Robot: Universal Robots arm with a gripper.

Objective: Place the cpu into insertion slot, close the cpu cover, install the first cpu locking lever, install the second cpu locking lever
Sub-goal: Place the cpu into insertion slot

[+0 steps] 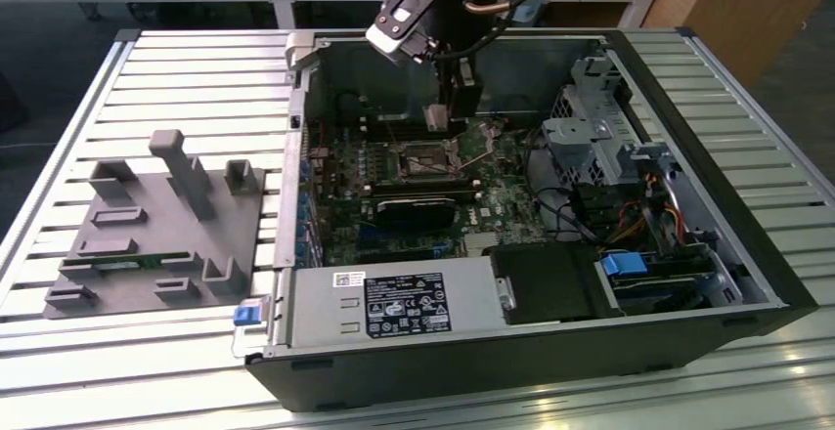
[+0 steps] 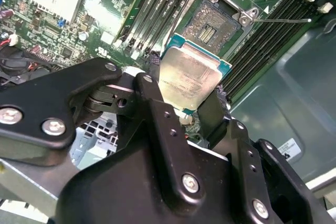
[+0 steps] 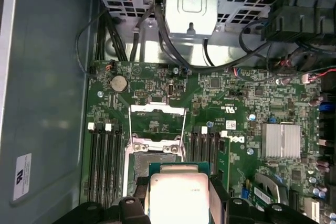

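Observation:
My gripper (image 1: 439, 115) hangs inside the open computer case, just above the motherboard. It is shut on the cpu (image 2: 191, 77), a pale silver square chip with a teal edge, clamped between two black fingers (image 2: 152, 95). The insertion slot (image 2: 212, 24) lies bare on the board a short way beyond the chip, dark with a silvery rim. In the first wrist view the cpu (image 3: 178, 195) overlaps the near edge of the insertion slot (image 3: 140, 165). The cpu cover (image 3: 157, 110) stands swung back, away from the slot. A thin locking lever (image 2: 286, 20) sticks out beside the slot.
Memory slots (image 3: 105, 156) flank the slot on both sides. A silver heatsink (image 3: 283, 140) sits on the board. The drive cage (image 1: 588, 142), cables and power supply (image 1: 391, 303) crowd the case (image 1: 730, 254). A grey fixture plate (image 1: 156, 225) lies on the slatted table at the exterior view's left.

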